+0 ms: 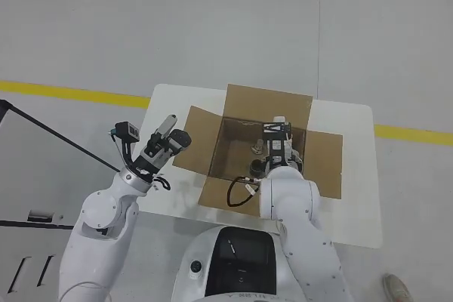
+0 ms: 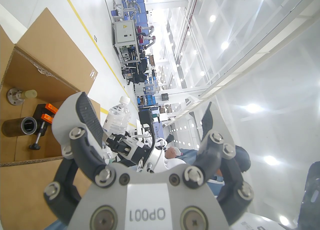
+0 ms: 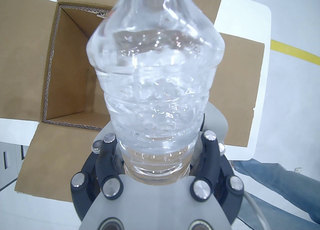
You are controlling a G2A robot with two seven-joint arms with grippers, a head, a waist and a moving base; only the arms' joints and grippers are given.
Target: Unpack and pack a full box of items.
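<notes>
With your right gripper [image 3: 156, 152] clamping the bottle [image 3: 155, 78] low in its jaws, roughly level above the box [image 1: 268, 102], keep it level and clear of the box's walls and flaps, while the left gripper [image 2: 147, 116] hangs beside the box, jaws wide.

The cardboard box [image 1: 269, 100] sits in the middle of the bench [image 1: 347, 204], with its four flaps spread outward. On the box floor lie a flanged shaft [image 2: 18, 95], a linear bearing [image 2: 21, 127] and a small clamp [image 2: 43, 118], the clamp just beside the linear bearing. Above the opening, the right tool [image 1: 278, 142] carries a water bottle [image 3: 155, 78] between its fingers. The left tool [image 1: 174, 130] hangs left of the box, apart from it, over the bench's left part.
</notes>
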